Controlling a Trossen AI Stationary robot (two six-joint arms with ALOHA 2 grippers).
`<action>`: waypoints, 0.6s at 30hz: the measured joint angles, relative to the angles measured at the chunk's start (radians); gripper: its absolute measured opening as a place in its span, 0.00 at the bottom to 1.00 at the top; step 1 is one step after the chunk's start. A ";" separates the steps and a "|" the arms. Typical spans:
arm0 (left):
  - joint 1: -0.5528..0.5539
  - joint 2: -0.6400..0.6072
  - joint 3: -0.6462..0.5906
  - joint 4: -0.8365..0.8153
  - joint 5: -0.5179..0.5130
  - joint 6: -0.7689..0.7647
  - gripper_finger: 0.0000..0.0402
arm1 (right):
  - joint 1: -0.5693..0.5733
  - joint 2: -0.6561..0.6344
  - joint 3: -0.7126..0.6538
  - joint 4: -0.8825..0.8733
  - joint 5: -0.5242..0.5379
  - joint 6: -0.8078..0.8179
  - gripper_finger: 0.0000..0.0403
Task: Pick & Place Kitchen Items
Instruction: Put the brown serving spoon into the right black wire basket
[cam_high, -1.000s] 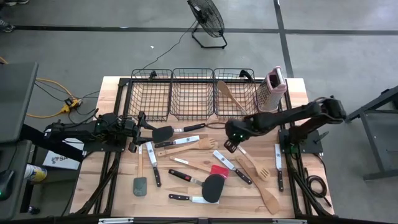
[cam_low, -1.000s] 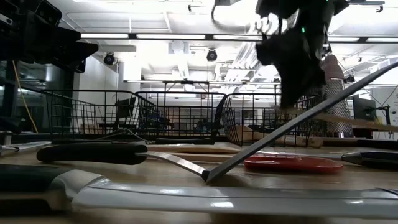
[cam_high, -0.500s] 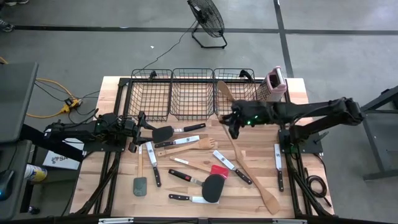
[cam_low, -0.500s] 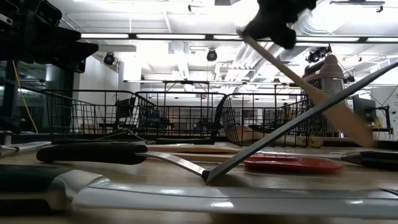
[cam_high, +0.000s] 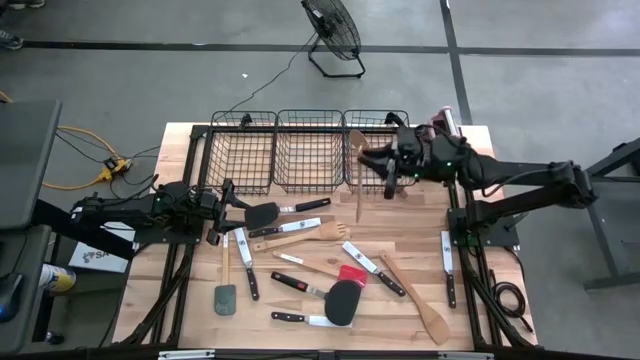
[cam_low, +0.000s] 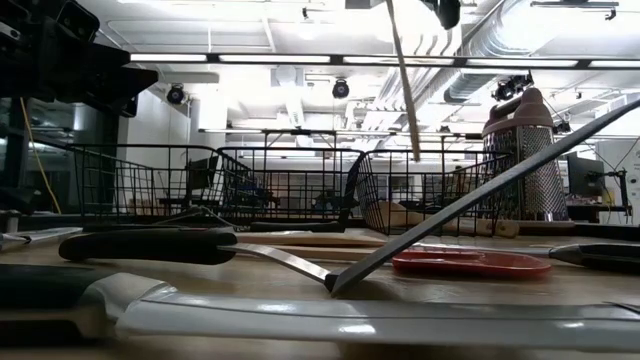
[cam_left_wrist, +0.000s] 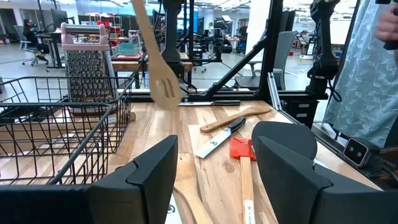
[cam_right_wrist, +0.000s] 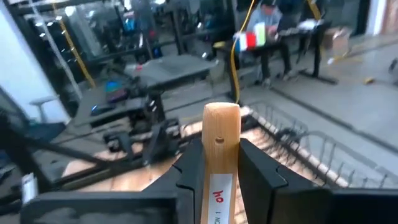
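Observation:
My right gripper is up over the near rim of the right wire basket, shut on a pale wooden slotted spatula. In the low view its handle slants down from the gripper. The left wrist view shows its slotted head hanging in the air before the box grater. My left gripper waits open at the table's left side, next to a black spatula. Knives, wooden utensils and black, grey and red spatulas lie flat across the table's middle. My right gripper pinches the wooden spatula's handle between its two fingers, just below the free end with the small hole. The spatula is lifted clear of the table and hangs tilted below the fingers, head downward.
Three black wire baskets line the far edge; a wooden spoon lies in the right one. The pink-and-white grater stands at the far right corner, beside my right arm. A light-blue cloth shows beyond the table's near side.
My right gripper has risen and travelled from the table's middle right toward the far edge, carrying the wooden slotted spatula. The spatula has left the table, swung from slanting behind the gripper, and now hangs head down by the right basket.

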 joint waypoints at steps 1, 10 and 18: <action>0.000 0.000 0.000 0.000 0.000 0.000 0.53 | -0.009 -0.005 0.000 0.009 0.005 -0.016 0.16; 0.000 0.000 0.000 0.000 0.000 0.000 0.53 | -0.084 -0.009 0.000 0.085 0.107 -0.154 0.16; 0.000 0.000 0.000 0.000 0.000 0.000 0.53 | -0.166 -0.009 0.001 0.150 0.126 -0.232 0.16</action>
